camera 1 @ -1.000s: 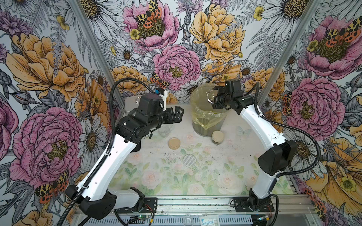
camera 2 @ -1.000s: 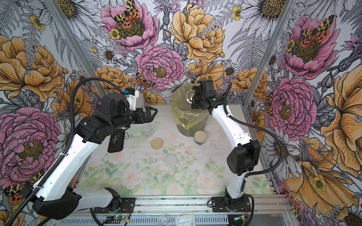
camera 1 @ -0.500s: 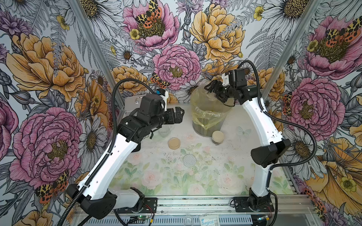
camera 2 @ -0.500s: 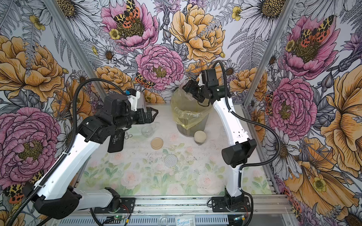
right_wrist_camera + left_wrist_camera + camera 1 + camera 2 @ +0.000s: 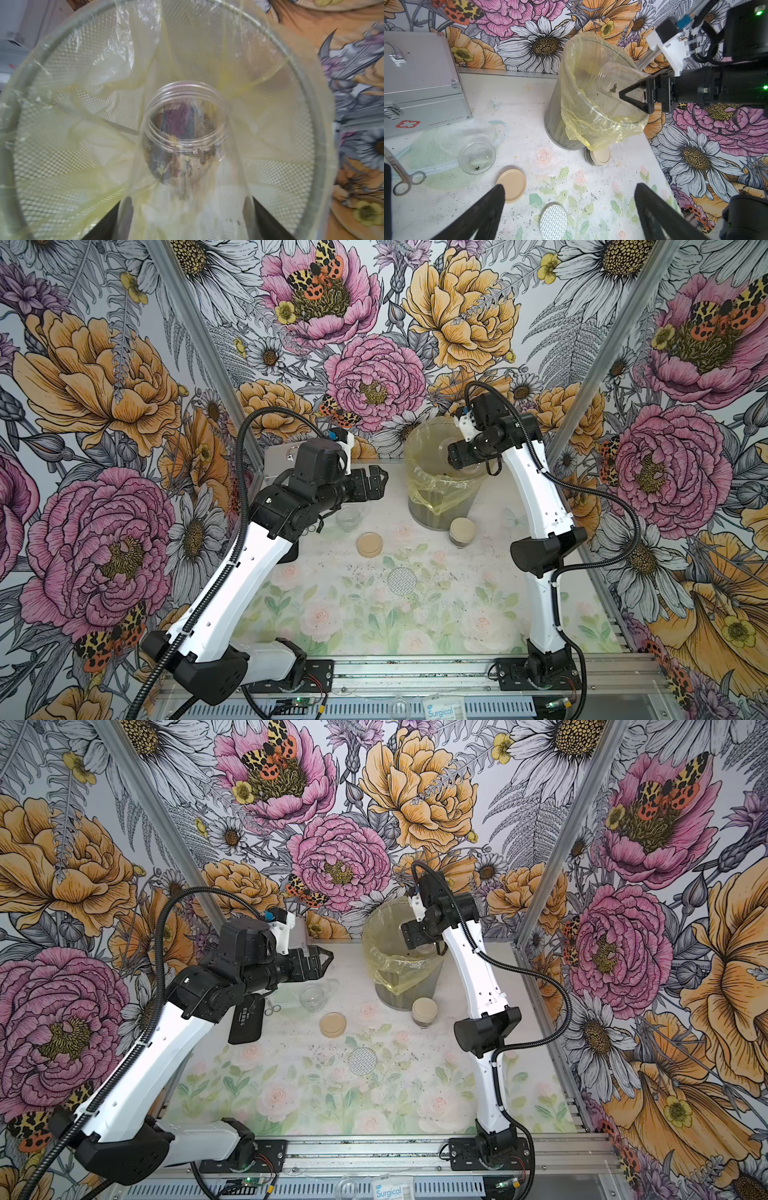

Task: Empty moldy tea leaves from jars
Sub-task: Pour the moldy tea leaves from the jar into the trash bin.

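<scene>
Jar [image 5: 612, 81] tilts mouth-first into bin [image 5: 560, 116], clamped in raised right hand [image 5: 187, 198].

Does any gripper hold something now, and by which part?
The right gripper holds a clear jar by its sides near the base. The left gripper is open, holding nothing.

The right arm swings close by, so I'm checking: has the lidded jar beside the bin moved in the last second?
No. The lidded jar stands at the same spot beside the bin's base, with the same gap to the loose tan lid.
</scene>
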Robot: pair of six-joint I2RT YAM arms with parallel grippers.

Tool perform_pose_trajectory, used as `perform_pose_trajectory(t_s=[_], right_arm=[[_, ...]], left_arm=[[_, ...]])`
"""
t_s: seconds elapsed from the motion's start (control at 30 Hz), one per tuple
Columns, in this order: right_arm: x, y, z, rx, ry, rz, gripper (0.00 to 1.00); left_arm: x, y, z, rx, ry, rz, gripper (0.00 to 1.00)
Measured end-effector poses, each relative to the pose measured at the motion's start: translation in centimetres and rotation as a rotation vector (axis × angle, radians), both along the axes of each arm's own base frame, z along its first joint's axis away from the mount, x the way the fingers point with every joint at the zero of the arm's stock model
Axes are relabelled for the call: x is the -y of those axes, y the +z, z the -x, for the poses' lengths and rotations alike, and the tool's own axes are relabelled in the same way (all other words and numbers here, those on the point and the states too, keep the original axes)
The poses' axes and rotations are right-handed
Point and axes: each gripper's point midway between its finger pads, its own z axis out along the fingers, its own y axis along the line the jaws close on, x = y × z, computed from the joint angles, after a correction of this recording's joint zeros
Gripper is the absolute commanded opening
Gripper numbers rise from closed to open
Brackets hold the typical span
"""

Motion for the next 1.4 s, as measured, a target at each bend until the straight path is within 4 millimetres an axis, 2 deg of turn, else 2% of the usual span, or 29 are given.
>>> perform_pose_trajectory(t_s=[0.13, 0.2, 0.3, 0.4, 0.5, 0.8, 1.03, 1.13, 1.3, 1.33, 1.4], right_arm=[[-1.1, 1.5, 0.2, 0.099, 0.181, 0.188, 0.0], [-1.7, 1.7, 0.5, 0.132, 0.306, 0.34, 0.0], [-1.8, 0.8, 0.5, 0.138, 0.442, 0.576, 0.0], [-2.6, -0.5, -0.3, 0.133, 0.534, 0.711, 0.0], [-2.5, -0.5, -1.0, 0.144, 0.56, 0.775, 0.0], [-1.3, 2.5, -2.5, 0.226, 0.563, 0.952, 0.0], [-1.4, 6.0, -2.3, 0.327, 0.557, 0.985, 0.0], [-0.9, 5.1, -1.6, 0.296, 0.577, 0.995, 0.0], [-0.4, 0.9, -1.3, 0.182, 0.638, 1.007, 0.0], [-0.4, 0.4, -1.4, 0.172, 0.647, 1.002, 0.0], [-0.8, 0.8, -1.4, 0.189, 0.65, 0.979, 0.0]], left_arm=[[0.1, -0.5, -0.1, -0.007, -0.001, -0.002, 0.99], [0.1, -0.7, -0.2, -0.011, -0.001, -0.004, 0.99], [0.1, -1.2, -0.2, -0.02, -0.003, -0.006, 0.99], [0.0, -1.5, -0.2, -0.027, -0.003, -0.005, 0.99], [-0.2, -1.6, 0.1, -0.026, 0.0, -0.002, 0.99], [-0.9, -0.4, 1.1, 0.008, 0.002, 0.02, 0.99], [-1.2, -0.2, 1.4, 0.014, 0.008, 0.026, 0.99], [-1.3, -0.2, 1.4, 0.014, 0.009, 0.027, 0.99], [-1.5, -0.2, 1.7, 0.015, 0.01, 0.031, 0.99], [-1.5, -0.2, 1.8, 0.016, 0.01, 0.031, 0.99], [-1.5, -0.1, 1.9, 0.019, 0.011, 0.034, 0.99]])
